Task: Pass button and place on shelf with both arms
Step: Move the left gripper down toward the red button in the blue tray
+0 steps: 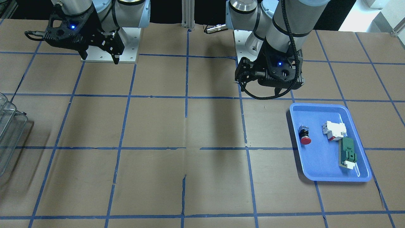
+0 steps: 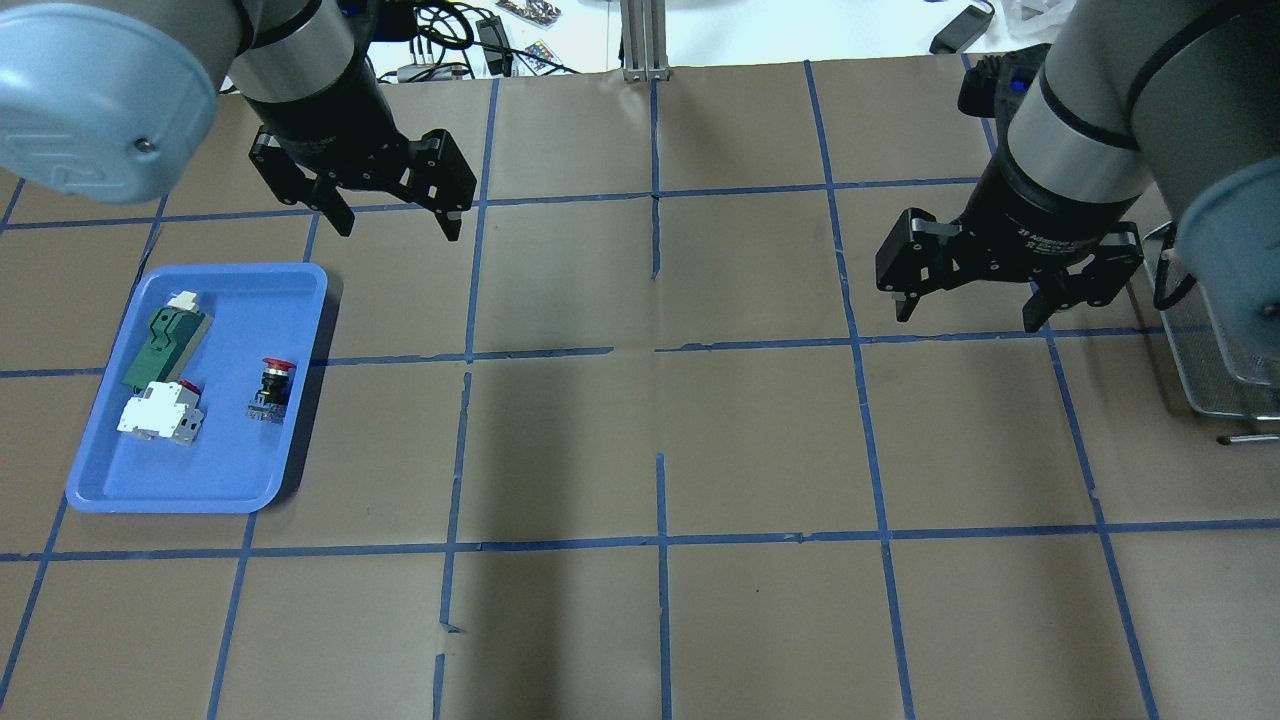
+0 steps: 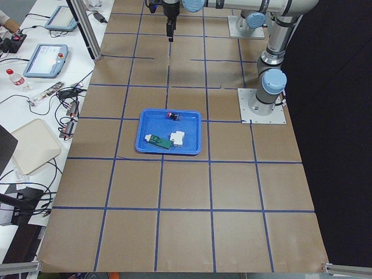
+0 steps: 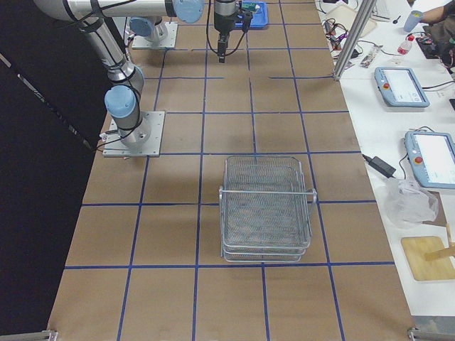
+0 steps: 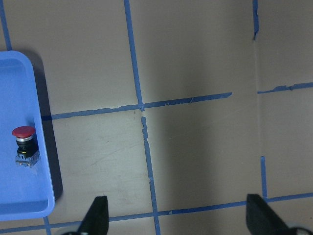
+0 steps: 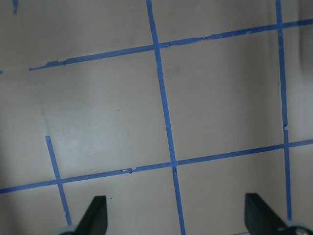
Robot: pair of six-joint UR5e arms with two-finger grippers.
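Observation:
The button (image 2: 273, 385), with a red head on a black and silver body, lies on its side in the blue tray (image 2: 200, 480); it also shows in the front-facing view (image 1: 305, 135) and the left wrist view (image 5: 24, 144). My left gripper (image 2: 395, 225) is open and empty, hanging above the table just past the tray's far corner. My right gripper (image 2: 965, 315) is open and empty above bare table, near the wire-mesh shelf (image 4: 266, 209). The shelf stands at the table's right end (image 2: 1220, 370) and shows nothing on it.
The tray (image 1: 319, 164) also holds a white block with red marks (image 2: 160, 412) and a green flat part (image 2: 165, 340). Brown paper with blue tape lines covers the table. Tablets, cables and bottles lie on a side bench (image 3: 46, 58).

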